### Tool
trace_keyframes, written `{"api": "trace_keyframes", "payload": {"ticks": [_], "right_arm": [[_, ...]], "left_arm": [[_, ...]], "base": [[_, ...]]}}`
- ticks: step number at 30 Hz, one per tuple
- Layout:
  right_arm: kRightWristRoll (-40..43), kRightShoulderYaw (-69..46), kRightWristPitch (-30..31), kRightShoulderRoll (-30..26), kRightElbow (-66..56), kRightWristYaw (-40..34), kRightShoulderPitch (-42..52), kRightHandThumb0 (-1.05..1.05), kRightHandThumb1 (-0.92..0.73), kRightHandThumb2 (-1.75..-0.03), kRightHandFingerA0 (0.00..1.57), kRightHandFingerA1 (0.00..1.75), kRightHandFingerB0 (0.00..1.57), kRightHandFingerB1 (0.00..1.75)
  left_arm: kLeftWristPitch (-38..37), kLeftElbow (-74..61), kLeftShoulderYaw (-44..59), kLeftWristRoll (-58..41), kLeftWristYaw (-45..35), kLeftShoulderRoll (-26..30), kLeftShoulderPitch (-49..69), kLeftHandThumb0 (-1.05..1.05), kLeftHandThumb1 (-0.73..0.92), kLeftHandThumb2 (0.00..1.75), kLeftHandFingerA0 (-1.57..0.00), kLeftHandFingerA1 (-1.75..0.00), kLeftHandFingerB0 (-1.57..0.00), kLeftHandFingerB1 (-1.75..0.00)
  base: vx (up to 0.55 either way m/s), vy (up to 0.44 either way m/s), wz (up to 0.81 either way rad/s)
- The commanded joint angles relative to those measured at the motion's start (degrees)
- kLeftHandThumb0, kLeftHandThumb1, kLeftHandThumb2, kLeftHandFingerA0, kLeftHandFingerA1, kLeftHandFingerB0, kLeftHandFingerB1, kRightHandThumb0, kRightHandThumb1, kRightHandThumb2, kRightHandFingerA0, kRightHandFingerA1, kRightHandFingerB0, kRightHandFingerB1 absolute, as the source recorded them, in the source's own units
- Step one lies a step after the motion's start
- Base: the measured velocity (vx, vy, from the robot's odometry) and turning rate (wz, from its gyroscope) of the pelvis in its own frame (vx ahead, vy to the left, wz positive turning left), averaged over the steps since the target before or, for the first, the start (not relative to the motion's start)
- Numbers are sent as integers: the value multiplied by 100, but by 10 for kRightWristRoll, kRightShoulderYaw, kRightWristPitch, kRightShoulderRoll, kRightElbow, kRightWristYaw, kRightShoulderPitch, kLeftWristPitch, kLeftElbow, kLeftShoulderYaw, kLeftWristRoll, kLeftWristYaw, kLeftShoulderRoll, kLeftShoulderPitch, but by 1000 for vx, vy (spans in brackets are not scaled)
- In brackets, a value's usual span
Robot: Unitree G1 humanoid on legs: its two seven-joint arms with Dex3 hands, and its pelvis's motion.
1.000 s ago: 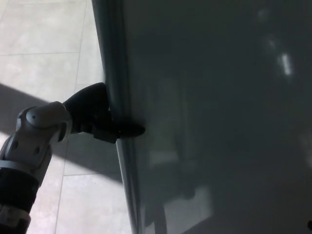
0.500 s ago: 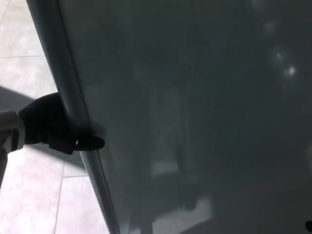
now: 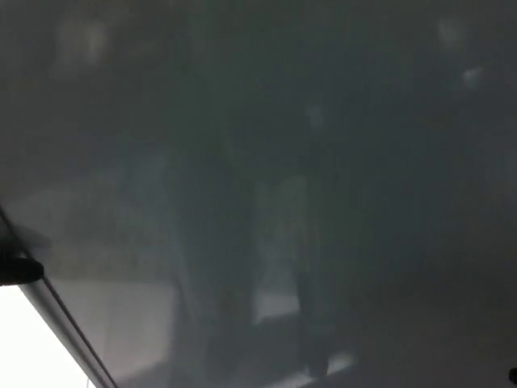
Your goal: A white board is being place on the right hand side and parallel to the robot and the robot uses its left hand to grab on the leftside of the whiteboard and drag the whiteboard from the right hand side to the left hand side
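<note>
Where whiteboard (image 3: 307,162) fills view, left robot hand (image 3: 16,268) fingertip hooks edge; no legible writing.

One whiteboard (image 3: 323,162), one hand (image 3: 16,269)

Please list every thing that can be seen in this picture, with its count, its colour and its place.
whiteboard: one, dark grey and glossy with faint reflections, fills nearly the whole head view
board edge: one, grey strip, runs slanting across the bottom left corner
floor: one small patch, very bright white, bottom left corner beyond the edge
left hand: one, black, only a fingertip part shows at the far left on the board edge; the rest is out of frame
right hand: not in view
</note>
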Motion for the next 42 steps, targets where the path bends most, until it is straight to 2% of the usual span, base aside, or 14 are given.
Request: {"api": "trace_keyframes", "payload": {"ticks": [1,16,17,19,20,21,23,24,26,33,34,40,41,42], "right_arm": [[0,0,-11,-8,1,-4,4,-72,-76,-64,80,125,54,85],[-2,4,-10,-8,6,-1,-1,-74,-75,-63,76,124,53,84],[0,2,-8,-8,7,1,-1,-75,-54,-101,81,111,57,82],[2,2,-4,-6,2,2,1,-71,-74,-68,75,126,53,85],[0,3,-5,-6,1,-1,2,-74,-56,-103,82,113,55,82],[0,3,-5,-6,2,-3,1,-71,-74,-69,77,125,54,86],[0,3,-4,-6,6,-2,-1,-72,-73,-69,78,125,55,86],[-1,3,-5,-6,5,-5,-1,-73,-55,-101,82,113,57,83],[-2,4,-9,-7,4,-4,1,-74,-75,-67,75,127,53,87],[-7,10,-15,-7,5,-8,3,-75,-75,-67,76,125,54,86],[-7,10,-16,-6,5,-9,4,-76,-55,-102,83,113,57,83],[-9,12,-14,-4,5,-13,3,-76,-55,-102,83,114,57,83],[-9,11,-13,-4,6,-13,2,-74,-74,-64,78,127,55,86],[-9,11,-13,-4,6,-12,2,-74,-74,-64,78,127,55,86]], "left_arm": [[28,-15,29,-15,-19,51,27,1,86,66,-74,-117,-79,-98],[11,159,83,-11,-54,135,-22,10,82,87,-75,-117,-76,-103],[3,170,83,-9,-56,139,-23,8,83,87,-75,-116,-75,-107],[-11,176,87,-7,-51,150,-16,7,83,86,-73,-125,-72,-108],[-15,176,88,-6,-50,154,-12,6,85,84,-70,-129,-71,-110],[-16,177,90,-7,-49,158,-9,6,86,84,-69,-129,-70,-110],[2,179,93,-8,-45,164,-8,6,88,83,-65,-130,-69,-112],[10,184,95,-9,-42,166,-8,6,88,82,-65,-128,-69,-111],[0,195,99,-8,-41,167,-5,7,89,81,-63,-134,-68,-115],[13,207,126,-16,-33,180,5,3,91,66,-55,-142,-67,-113],[32,204,115,0,-11,187,-1,2,88,66,-57,-137,-69,-111],[1,192,116,6,-1,191,11,7,91,69,-51,-143,-66,-115],[4,189,116,8,7,192,11,2,88,62,-54,-137,-65,-107],[9,189,116,7,8,192,11,2,88,62,-54,-137,-65,-107]], "base": [[0,0,0],[0,0,2],[0,0,0],[0,0,0],[0,0,0],[0,0,0],[0,0,0],[0,0,0],[0,0,0],[0,0,0],[0,0,0],[0,0,0],[0,0,0],[0,0,0]]}}
